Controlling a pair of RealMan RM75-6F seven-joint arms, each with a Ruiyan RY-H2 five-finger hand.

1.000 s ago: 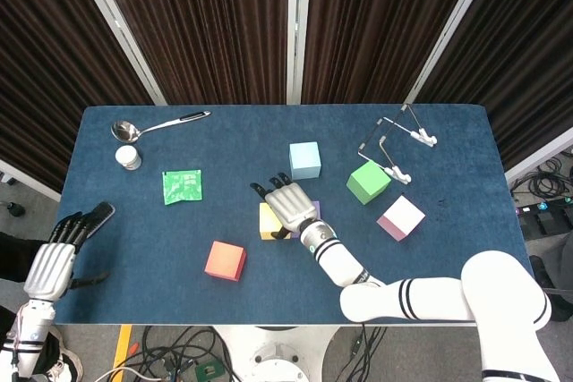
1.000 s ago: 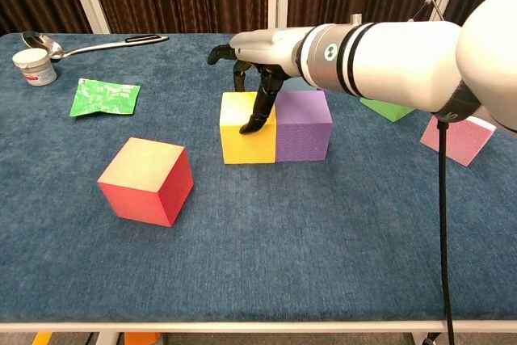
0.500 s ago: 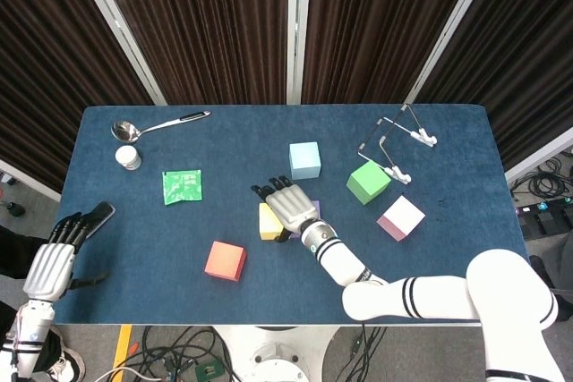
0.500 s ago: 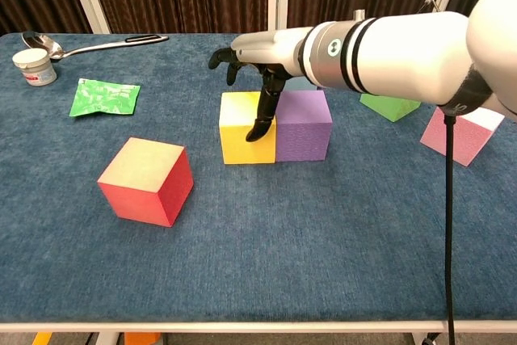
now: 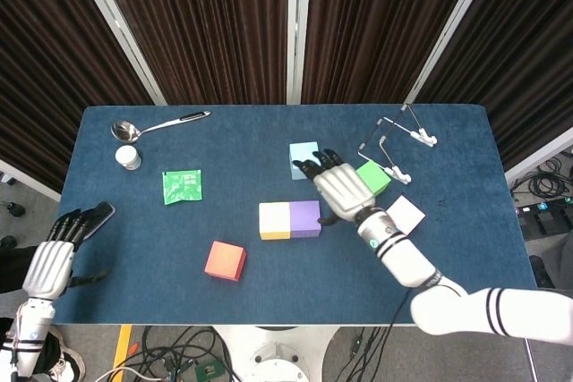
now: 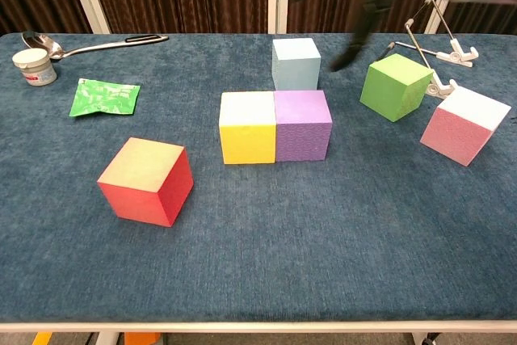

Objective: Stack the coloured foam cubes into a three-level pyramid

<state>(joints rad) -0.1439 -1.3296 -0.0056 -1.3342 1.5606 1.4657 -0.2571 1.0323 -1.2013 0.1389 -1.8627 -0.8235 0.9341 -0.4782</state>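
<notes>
Hovering right hand, fingers apart and empty, centre-right by green cube | yellow cube touching purple cube mid-frame | advice: grip green squarely, seat flush beside purple | left hand lying idle, empty, lower left

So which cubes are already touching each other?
The yellow cube and purple cube, side by side mid-table. The red, light blue, green and pink ones stand apart.

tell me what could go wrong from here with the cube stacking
The right robot hand hangs open between the light blue cube and the green cube; reaching for one could knock the other. A careless placement could split the touching yellow cube and purple cube. The pink cube sits tilted near the metal stand, awkward to grasp.
</notes>
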